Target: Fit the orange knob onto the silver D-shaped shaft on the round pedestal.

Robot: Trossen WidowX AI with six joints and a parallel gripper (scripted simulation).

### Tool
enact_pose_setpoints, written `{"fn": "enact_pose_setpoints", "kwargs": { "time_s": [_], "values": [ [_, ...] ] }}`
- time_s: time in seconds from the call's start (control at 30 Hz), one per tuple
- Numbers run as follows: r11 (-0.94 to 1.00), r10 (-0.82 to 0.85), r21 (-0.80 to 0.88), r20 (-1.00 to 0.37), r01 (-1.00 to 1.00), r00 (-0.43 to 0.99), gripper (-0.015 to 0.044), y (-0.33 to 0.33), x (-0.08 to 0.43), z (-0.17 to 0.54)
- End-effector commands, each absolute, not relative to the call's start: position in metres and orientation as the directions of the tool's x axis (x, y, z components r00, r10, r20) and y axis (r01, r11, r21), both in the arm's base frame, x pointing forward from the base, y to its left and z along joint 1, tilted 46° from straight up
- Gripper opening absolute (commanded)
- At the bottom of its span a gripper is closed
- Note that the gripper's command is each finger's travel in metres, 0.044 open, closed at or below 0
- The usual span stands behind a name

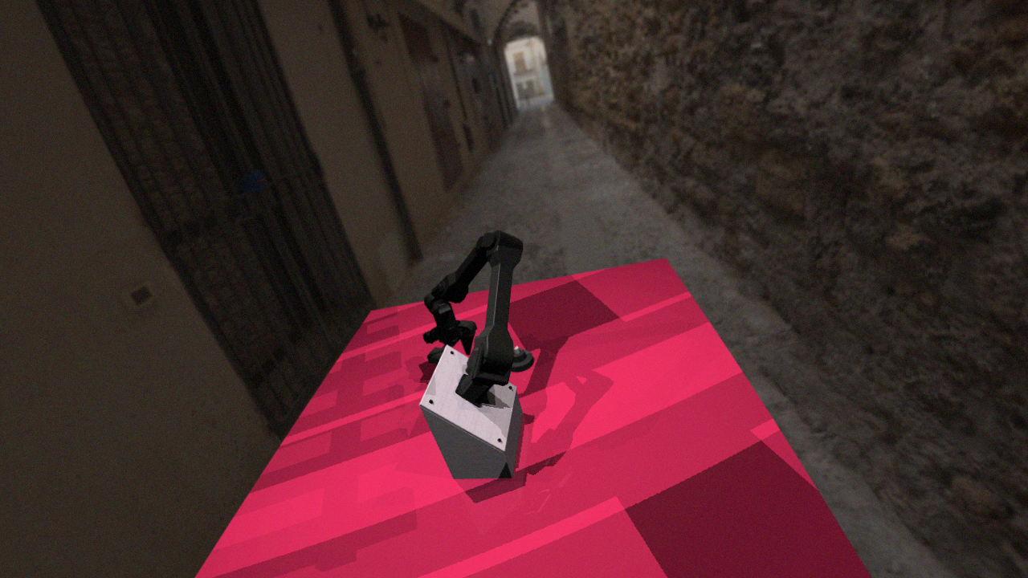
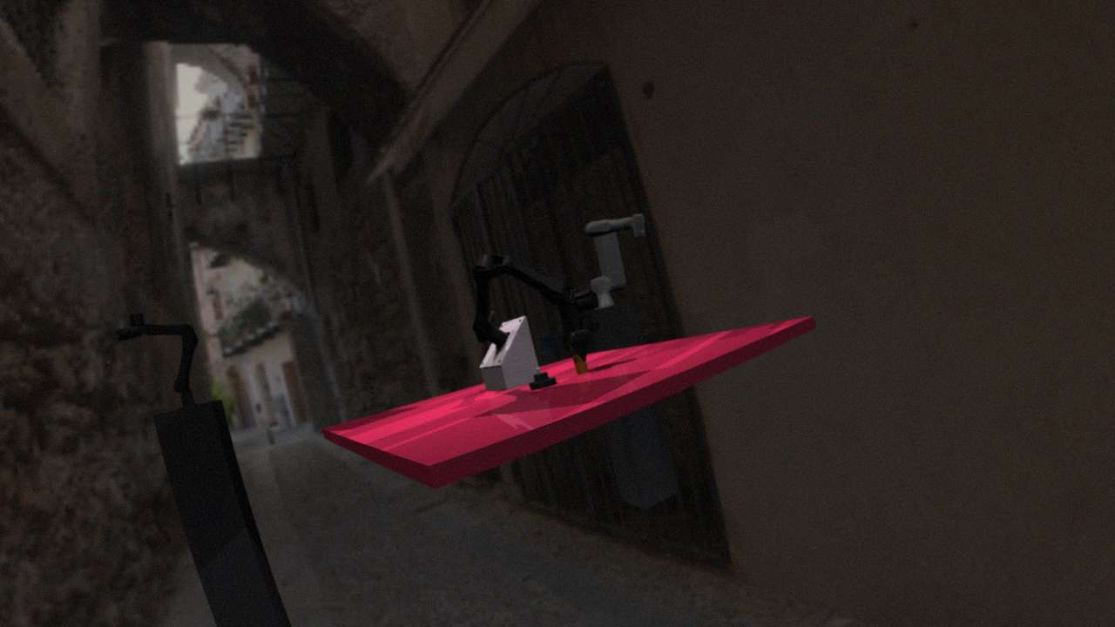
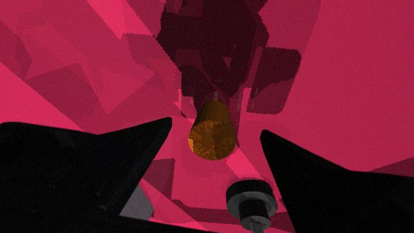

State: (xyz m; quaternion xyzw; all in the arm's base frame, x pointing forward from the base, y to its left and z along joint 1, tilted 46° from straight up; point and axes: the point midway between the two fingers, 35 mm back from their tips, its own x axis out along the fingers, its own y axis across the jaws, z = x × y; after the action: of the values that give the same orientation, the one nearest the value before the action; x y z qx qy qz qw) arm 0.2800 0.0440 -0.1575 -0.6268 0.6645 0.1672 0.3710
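The orange knob (image 2: 579,365) (image 3: 212,142) stands on the pink table, its round end facing my wrist camera. It is hidden in the top view. My gripper (image 3: 215,127) is open and empty, just above the knob, with one fingertip on each side of it in the wrist view. In the exterior view the fingers overlap the knob's top. The dark round pedestal (image 1: 525,362) (image 2: 543,381) (image 3: 233,191) stands apart from the knob, at the lower right in the wrist view. Its silver shaft (image 3: 257,228) is partly cut off by the frame edge. The knob's hole is not visible.
The arm's base block (image 1: 471,449) (image 2: 512,366) stands close to the pedestal on the pink table (image 1: 646,388) (image 2: 468,436). Beyond the table are a black arm on a dark pillar (image 2: 210,499) and a grey arm (image 2: 610,261). Dark shadows lie around the knob.
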Motion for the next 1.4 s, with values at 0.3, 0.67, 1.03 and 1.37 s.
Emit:
{"fn": "enact_pose_setpoints", "kwargs": {
  "time_s": [0.3, 0.67, 1.03, 1.37],
  "values": [
    [0.157, -0.716, -0.238, -0.696, -0.958, 0.056, 0.0440, 0.026, 0.278, -0.171],
    [0.157, -0.717, -0.238, -0.694, -0.958, 0.056, 0.0361, 0.018, 0.278, -0.178],
    [0.157, -0.717, -0.238, -0.694, -0.958, 0.056, 0.0151, 0.018, 0.278, -0.178],
    [0.156, -0.714, -0.238, -0.698, -0.959, 0.057, 0.0000, 0.034, 0.281, -0.167]
  ]
}}
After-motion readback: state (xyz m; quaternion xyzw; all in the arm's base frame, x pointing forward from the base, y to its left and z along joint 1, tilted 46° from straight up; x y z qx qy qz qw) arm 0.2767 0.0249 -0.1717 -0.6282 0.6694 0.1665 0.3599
